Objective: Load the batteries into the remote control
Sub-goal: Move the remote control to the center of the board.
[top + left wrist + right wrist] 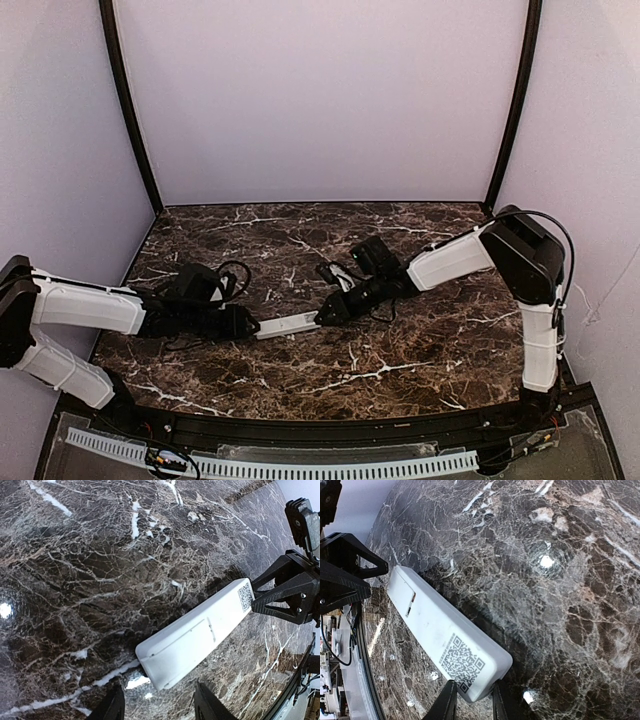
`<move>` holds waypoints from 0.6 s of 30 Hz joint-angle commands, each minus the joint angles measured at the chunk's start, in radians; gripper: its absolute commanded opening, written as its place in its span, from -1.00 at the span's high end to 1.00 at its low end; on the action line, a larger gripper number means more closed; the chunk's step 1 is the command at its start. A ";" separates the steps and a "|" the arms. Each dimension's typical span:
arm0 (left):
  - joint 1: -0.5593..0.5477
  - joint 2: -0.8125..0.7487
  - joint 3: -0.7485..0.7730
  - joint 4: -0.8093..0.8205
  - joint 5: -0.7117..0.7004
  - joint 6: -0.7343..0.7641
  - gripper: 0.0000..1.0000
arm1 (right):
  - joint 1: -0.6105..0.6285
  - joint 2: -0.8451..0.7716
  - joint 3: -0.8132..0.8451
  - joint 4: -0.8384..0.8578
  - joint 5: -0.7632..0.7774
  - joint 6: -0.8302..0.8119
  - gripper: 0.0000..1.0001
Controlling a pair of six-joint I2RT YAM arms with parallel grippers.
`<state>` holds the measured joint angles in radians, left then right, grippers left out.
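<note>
The left gripper (158,696) is shown with its two dark fingers (114,707) spread apart, one to each side of the plain end of the remote control (195,632). That end is seen just ahead of the fingertips, and no contact with it is visible. The right gripper (475,696) is shown at the opposite end of the remote control, with its fingers drawn close together. A corner of that end is seen between the tips, but whether it is pinched cannot be told.

The remote control is laid flat on the dark marble table (420,350), white against the veined surface. From above it is seen between the two grippers, a little to the left of the table's middle, with its long axis running from one gripper to the other and its right end slightly farther from the arm bases. A square printed code (461,663) is carried on the upward face at the right gripper's end. A rectangular outlined panel (181,642) is seen on the same face toward the left gripper's end.

The table is enclosed by pale walls (320,100), and black posts (125,100) are set at the rear corners.
</note>
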<state>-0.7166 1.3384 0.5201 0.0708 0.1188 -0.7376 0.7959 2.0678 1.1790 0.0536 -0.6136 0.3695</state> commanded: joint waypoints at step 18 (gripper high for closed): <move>-0.003 0.095 0.091 -0.002 -0.020 0.050 0.15 | 0.029 -0.030 -0.036 0.042 -0.021 0.025 0.55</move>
<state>-0.7166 1.4143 0.5797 0.0704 0.1040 -0.7067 0.8024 2.0590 1.1580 0.0757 -0.6136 0.3840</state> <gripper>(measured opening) 0.433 0.230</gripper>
